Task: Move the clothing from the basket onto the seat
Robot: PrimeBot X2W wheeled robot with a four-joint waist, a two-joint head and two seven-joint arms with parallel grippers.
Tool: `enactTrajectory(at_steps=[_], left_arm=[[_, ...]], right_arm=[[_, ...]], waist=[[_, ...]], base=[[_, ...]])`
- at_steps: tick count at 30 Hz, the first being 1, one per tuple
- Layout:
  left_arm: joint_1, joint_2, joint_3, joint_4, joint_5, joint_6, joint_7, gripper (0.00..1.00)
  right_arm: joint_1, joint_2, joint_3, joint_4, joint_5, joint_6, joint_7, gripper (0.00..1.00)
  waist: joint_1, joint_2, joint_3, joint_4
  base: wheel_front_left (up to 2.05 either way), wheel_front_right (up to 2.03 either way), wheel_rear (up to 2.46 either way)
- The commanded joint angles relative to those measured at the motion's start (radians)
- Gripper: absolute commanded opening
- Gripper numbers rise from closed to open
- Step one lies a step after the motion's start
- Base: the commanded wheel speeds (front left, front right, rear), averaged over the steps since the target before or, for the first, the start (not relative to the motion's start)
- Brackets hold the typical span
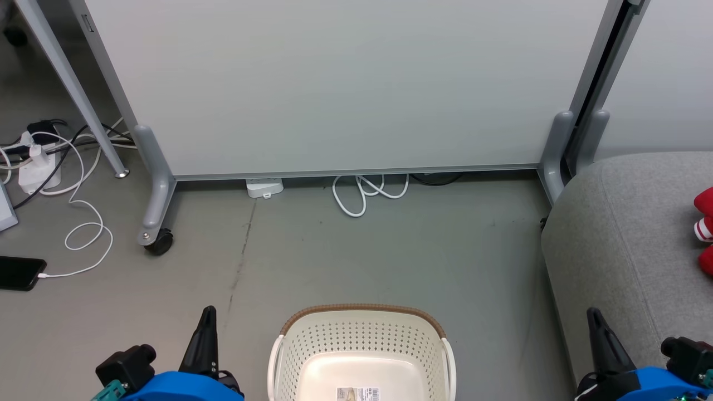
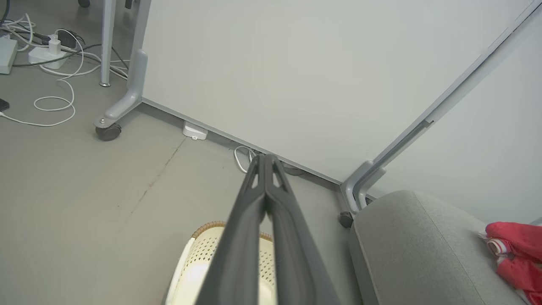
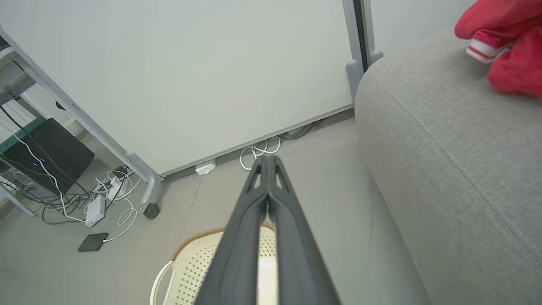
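Clothing (image 1: 706,223) lies on the seat (image 1: 613,234); white cable (image 1: 367,188) loops beyond basket (image 1: 362,334).

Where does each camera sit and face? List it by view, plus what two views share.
Head view: on the head, looking forward and down at floor, basket and panel; left gripper and right gripper at bottom corners.
Left wrist view: on the left wrist, facing panel and seat; own shut fingers.
Right wrist view: on the right wrist, facing panel and seat; own shut fingers.
Shared: both wrist views show red clothing on the seat.
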Motion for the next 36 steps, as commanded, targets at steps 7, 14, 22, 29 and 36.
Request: enactTrajectory(at_steps=[7,14,22,29,36], left_arm=[[-0.038,-0.002,0.035,-0.035,-0.117,0.004,0.033,0.0],[-0.045,-0.006,0.058,-0.049,-0.209,0.006,0.059,0.0],[-0.051,-0.011,0.082,-0.064,-0.306,0.008,0.087,0.0],[-0.058,-0.014,0.1,-0.076,-0.383,0.01,0.11,0.0],[-0.064,-0.018,0.119,-0.087,-0.456,0.011,0.13,0.0]], right_arm=[[-0.045,-0.006,0.003,-0.015,0.145,0.0,0.02,0.0],[-0.057,-0.007,0.005,-0.014,0.258,0.0,0.037,0.0],[-0.069,-0.008,0.006,-0.013,0.376,0.0,0.055,0.0],[-0.081,-0.008,0.008,-0.011,0.471,0.0,0.07,0.0],[-0.09,-0.009,0.009,-0.01,0.561,0.0,0.084,0.0]], waist=[[0.0,-0.0001,0.002,-0.006],[0.0,-0.0001,0.003,-0.013],[0.0,-0.0001,0.005,-0.02],[0.0,-0.0001,0.007,-0.026],[0.0,-0.0001,0.008,-0.032]], base=[[0.0,0.0,0.0],[0.0,0.0,0.0],[0.0,0.0,0.0],[0.0,0.0,0.0],[0.0,0.0,0.0]])
